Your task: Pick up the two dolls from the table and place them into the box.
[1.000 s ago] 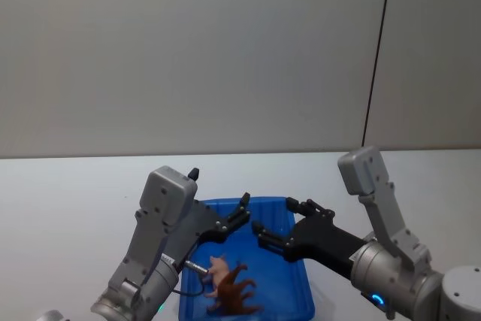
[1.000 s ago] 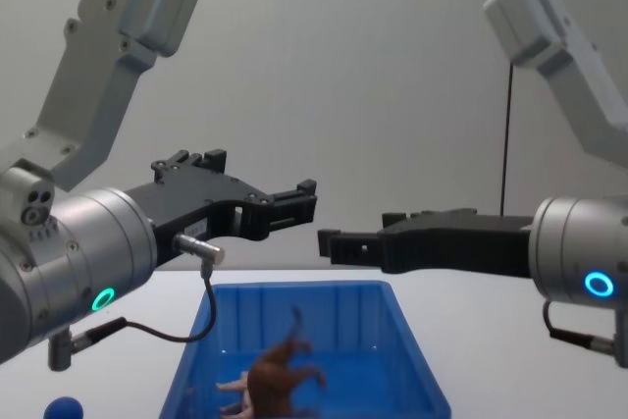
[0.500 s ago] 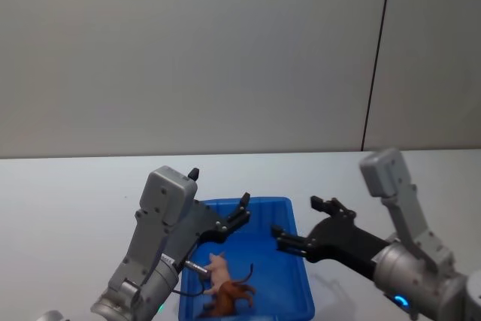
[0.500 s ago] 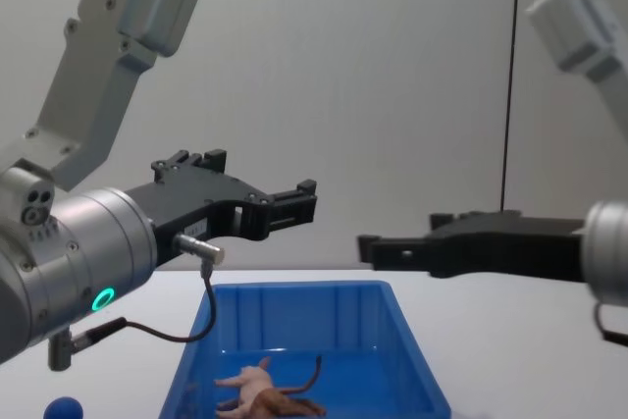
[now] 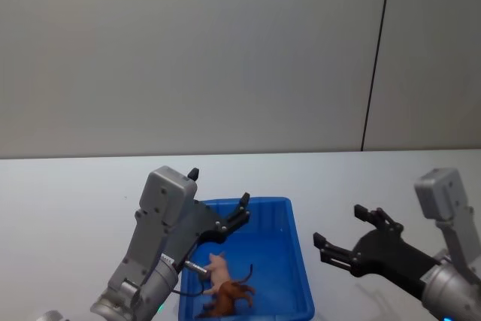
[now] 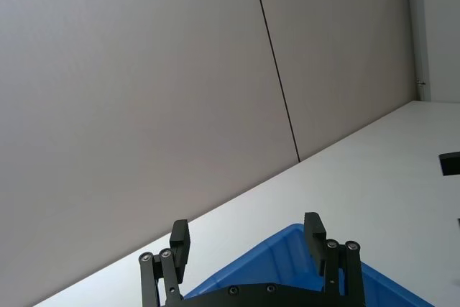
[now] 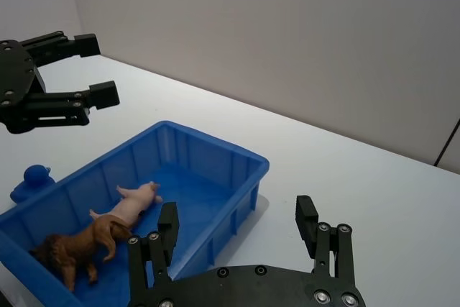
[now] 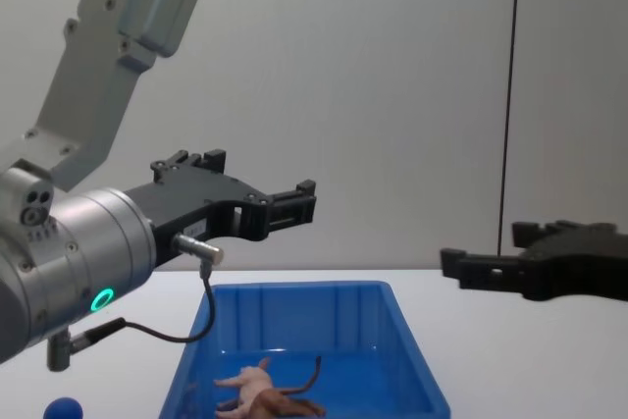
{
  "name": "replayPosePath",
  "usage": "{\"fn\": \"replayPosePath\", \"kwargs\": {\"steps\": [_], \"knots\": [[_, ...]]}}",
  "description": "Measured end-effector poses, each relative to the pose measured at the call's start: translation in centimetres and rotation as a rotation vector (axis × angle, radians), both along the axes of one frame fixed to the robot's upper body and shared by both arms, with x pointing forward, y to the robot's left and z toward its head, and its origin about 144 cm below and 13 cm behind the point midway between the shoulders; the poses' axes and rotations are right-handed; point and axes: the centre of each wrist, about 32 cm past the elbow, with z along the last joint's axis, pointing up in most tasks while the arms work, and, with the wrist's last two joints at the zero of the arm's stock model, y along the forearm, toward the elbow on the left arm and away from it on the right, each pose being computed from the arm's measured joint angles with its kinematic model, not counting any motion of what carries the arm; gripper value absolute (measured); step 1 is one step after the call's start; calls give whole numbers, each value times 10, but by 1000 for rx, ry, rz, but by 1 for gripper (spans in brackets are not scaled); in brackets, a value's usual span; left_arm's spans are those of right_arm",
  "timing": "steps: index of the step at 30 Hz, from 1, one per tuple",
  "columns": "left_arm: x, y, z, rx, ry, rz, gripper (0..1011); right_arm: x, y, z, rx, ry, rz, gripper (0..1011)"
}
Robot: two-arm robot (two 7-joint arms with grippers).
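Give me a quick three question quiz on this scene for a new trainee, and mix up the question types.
1. Fill in: the left gripper and the right gripper are both ____.
2. True or false: the pig lies inside the box.
3. Multiple choice: the lion is A) in the left gripper, B) in the box beside the pig, C) in the right gripper.
Key: 1 open; 2 true; 3 B.

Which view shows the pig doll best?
The right wrist view: the pig lies in clear sight on the box floor, beside the lion. The head view shows it small; the chest view sees it side-on, overlapping the lion.
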Motion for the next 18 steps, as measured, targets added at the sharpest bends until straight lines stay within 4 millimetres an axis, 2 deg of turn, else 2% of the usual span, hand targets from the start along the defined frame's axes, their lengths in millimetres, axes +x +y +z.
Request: {"fn": "replayPosePath", "kwargs": {"steps": [10, 18], "knots": [[-6, 10, 0, 24, 1, 32, 1002, -10, -13, -5, -7, -16, -18, 1001], [-22, 29, -3, 52, 31, 109, 1002, -15, -18, -6, -10, -22, -24, 1001]]}}
